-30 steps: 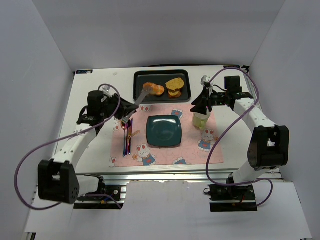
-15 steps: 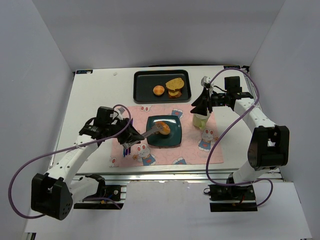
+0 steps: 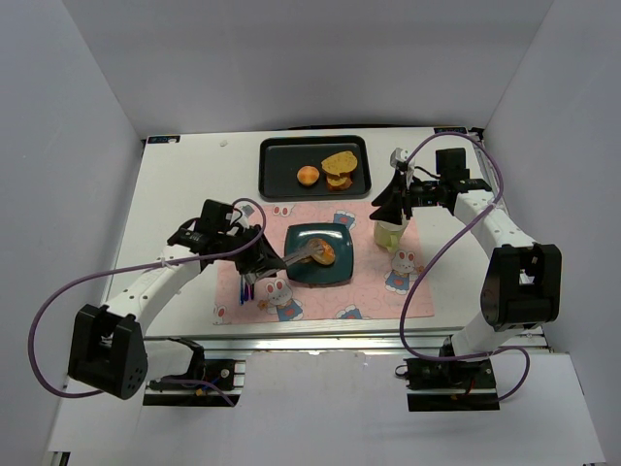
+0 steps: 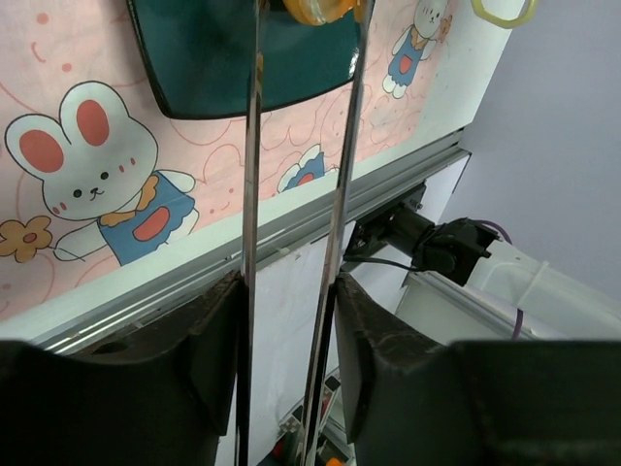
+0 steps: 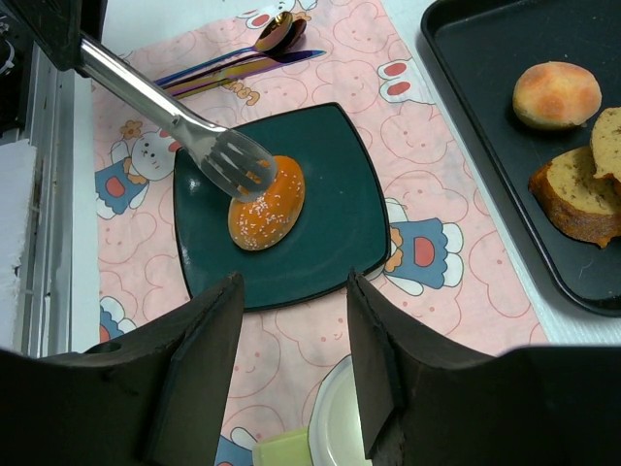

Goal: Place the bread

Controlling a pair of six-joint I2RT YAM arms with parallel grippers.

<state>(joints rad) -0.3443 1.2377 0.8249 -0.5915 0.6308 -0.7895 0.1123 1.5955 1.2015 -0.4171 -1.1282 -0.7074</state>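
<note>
**Golden bun on the plate, tongs at its side**

Glossy and seed-flecked, the oval bun (image 5: 267, 204) lies near the centre of the teal plate (image 5: 340, 233). The plate sits in the middle of the pink bunny mat (image 5: 320, 58), which runs to the near edge of the worktop. The rounder bun (image 5: 556, 94) sits on the black tray (image 5: 466, 58) at the worktop's far edge, just beside the toast slices (image 5: 587, 184).

The left jaws are part open and opening around the handle end of long steel tongs (image 5: 155, 102). Their slotted tip rests against the oval bun's upper side. The second blade is hidden, so I cannot tell whether the bun is pinched.

The right jaws stand apart over a pale cup (image 5: 335, 427) near the mat's far right corner. I cannot tell whether they grasp it.

By their looks, both buns are light, soft and easily dented, and the glaze is likely slick against metal. Each is best taken across its widest middle, with the blades low on both sides and only a gentle squeeze.
</note>
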